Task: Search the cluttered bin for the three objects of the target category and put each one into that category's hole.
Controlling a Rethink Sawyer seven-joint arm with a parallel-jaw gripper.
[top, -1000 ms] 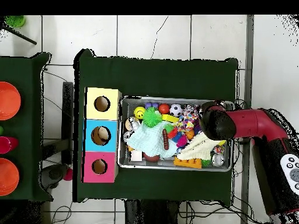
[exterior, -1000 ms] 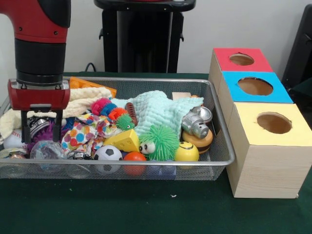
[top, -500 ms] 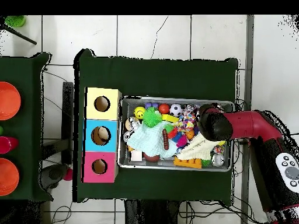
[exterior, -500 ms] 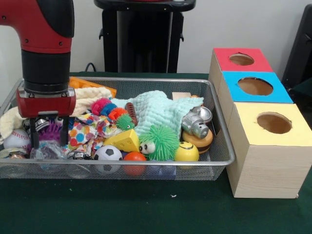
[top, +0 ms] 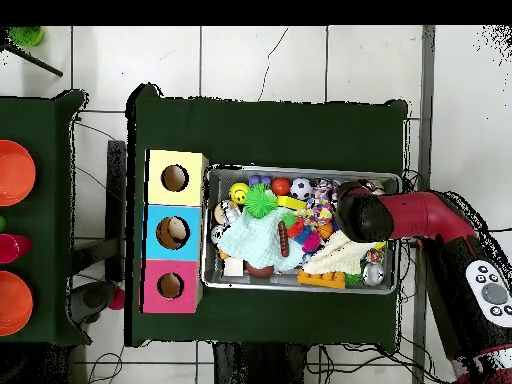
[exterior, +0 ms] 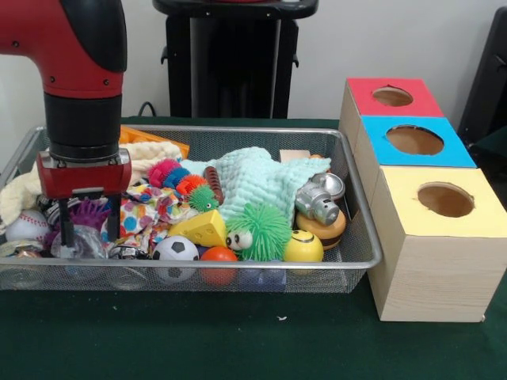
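Green table (exterior: 238, 340), toy-crowded wire basket (exterior: 348, 178), end effector (exterior: 89, 237) spread among toys

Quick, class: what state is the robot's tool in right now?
Tool: open, holding nothing, fingers lowered either side of a crumpled clear bottle in the wire bin.

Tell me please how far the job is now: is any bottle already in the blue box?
Done: nothing that shows. No bottle shows in the blue box's hole, though its inside is mostly hidden. In hand: the gripper is open, low in the bin at the end far from the boxes, its fingers on each side of a crumpled clear bottle; no grasp yet. Left: grip it, carry it to the hole, then find the other bottles.
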